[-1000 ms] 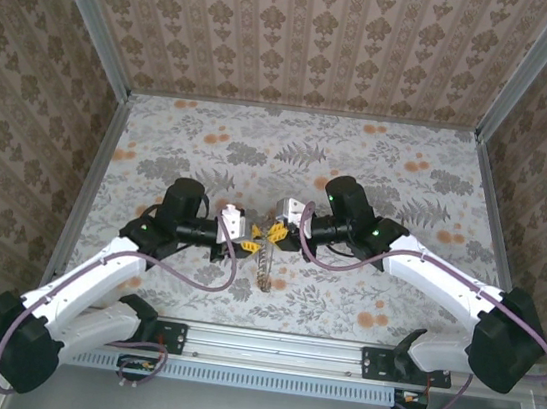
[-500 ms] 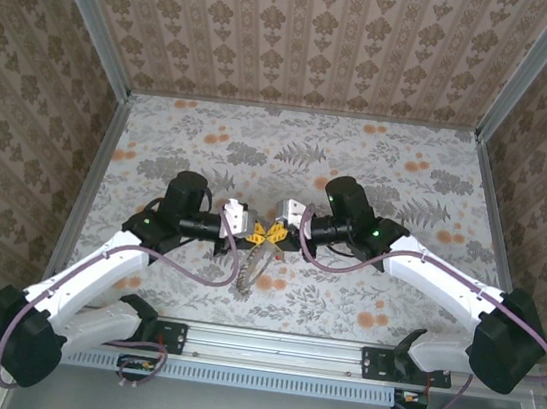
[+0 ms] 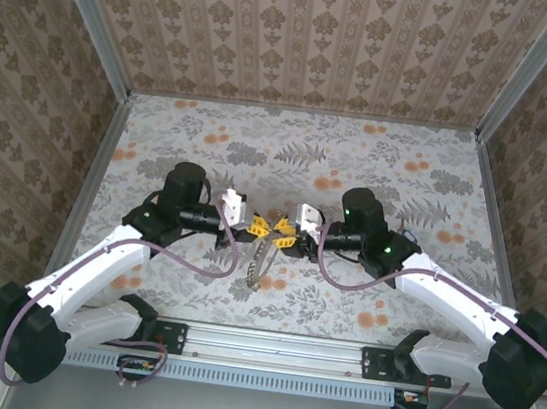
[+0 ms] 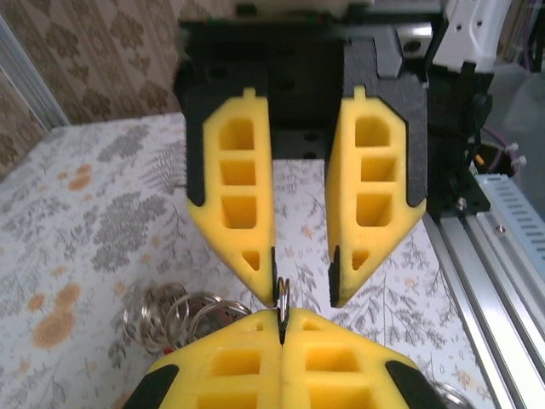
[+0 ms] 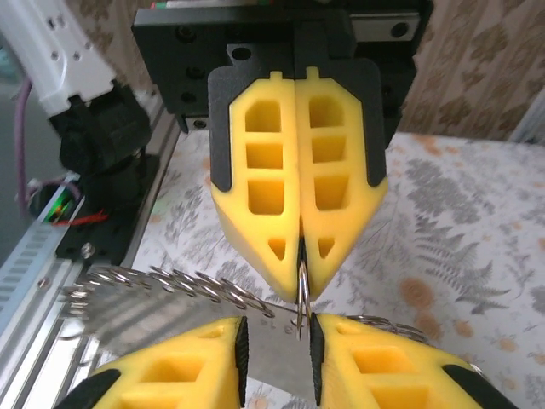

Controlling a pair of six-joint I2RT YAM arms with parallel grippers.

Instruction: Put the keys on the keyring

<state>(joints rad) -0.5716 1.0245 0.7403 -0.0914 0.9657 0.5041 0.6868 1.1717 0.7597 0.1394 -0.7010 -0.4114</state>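
The keyring (image 3: 258, 263), a floppy run of small silver rings, hangs between the two grippers above the table. My left gripper (image 3: 256, 225) is shut on its top ring (image 4: 282, 294), which stands edge-on in the closed yellow fingertips (image 4: 255, 341). In the right wrist view the left gripper (image 5: 300, 271) pinches that ring (image 5: 301, 307). Facing it, my right gripper (image 3: 284, 232) is open, its fingers (image 5: 204, 366) on either side of the ring without gripping it. A flat silver strip (image 5: 162, 319) hangs with the rings (image 5: 196, 285). The keys are hidden.
More linked rings (image 4: 170, 315) droop to the left below my left fingers. The floral tabletop (image 3: 389, 169) lies under both grippers. The metal rail (image 3: 275, 346) runs along the near edge. Patterned walls (image 3: 306, 37) enclose the back and sides.
The left gripper has shut on the keyring's top ring. The right gripper, which held it, has opened and drawn back a little to the right. The chain now hangs from the left gripper.
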